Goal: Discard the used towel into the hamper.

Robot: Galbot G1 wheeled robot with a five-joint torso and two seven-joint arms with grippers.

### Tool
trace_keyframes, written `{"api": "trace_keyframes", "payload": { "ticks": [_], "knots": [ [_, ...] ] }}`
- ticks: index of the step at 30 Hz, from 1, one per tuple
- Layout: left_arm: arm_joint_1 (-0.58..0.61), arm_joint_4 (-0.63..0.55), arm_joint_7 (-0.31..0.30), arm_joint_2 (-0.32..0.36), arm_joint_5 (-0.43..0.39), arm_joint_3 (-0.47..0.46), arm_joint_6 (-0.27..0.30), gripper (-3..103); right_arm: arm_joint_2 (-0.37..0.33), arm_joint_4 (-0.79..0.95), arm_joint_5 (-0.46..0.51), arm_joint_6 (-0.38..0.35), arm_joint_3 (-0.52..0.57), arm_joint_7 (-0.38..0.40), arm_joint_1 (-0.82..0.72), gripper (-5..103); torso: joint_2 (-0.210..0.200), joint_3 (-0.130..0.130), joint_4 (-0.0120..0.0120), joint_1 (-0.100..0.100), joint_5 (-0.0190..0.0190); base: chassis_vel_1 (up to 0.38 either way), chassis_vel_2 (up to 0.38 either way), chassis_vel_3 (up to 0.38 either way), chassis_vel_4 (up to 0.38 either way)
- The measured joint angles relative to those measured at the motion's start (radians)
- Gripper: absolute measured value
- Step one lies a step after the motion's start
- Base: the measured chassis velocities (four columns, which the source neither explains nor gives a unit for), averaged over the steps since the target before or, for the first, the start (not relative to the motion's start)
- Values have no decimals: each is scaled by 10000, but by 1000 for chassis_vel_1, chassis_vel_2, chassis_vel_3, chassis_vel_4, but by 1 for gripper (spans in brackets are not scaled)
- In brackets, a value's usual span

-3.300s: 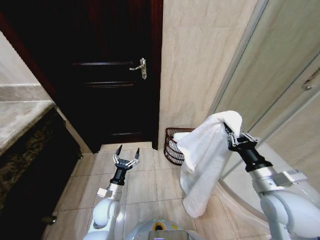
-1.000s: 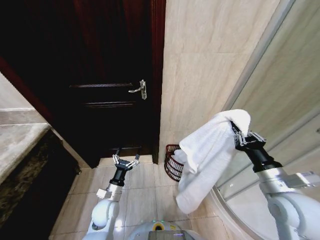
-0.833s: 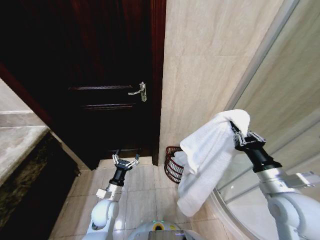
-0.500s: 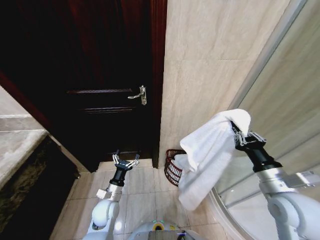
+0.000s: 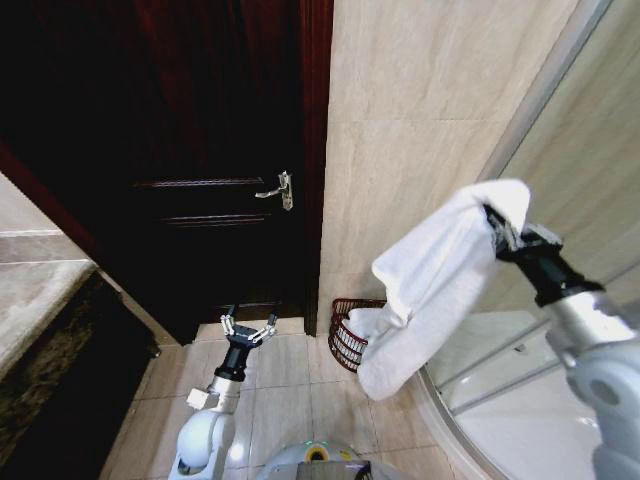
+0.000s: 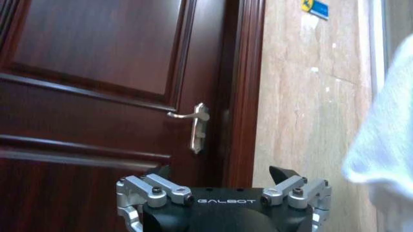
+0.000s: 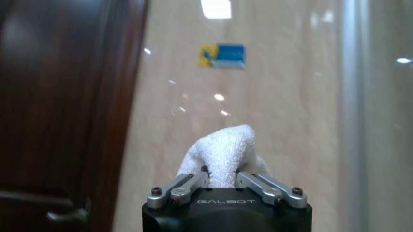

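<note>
White, thick terry towel [image 5: 430, 285] hangs long from our right gripper [image 5: 497, 222], whose jaws are pinched shut on its top fold, raised high near the beige tiled wall [image 5: 420, 120]. Below it, partly hidden, sits the small round reddish-brown wire hamper [image 5: 345, 335] on the floor by the dark wooden door [image 5: 180, 150]. Released from here, the trailing end would probably catch the rim or spill outside. Our left gripper [image 5: 247, 331] waits low, jaws spread.
</note>
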Motion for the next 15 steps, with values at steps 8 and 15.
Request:
{"api": "trace_keyframes", "payload": {
  "ticks": [8, 15],
  "knots": [
    [333, -152, -1167, -171, -479, -342, -128, 100, -2465, -1597, 1940, 78, 177, 235, 2378, 7, -32, -16, -2, -14, -3, 0, 0, 0, 0],
    [511, 40, -2072, -539, -212, -191, 9, 100, -3278, -3256, 2441, -30, -459, 207, 4101, 7, -48, -26, -5, -23, 2, 0, 0, 0, 0]
  ]
}}
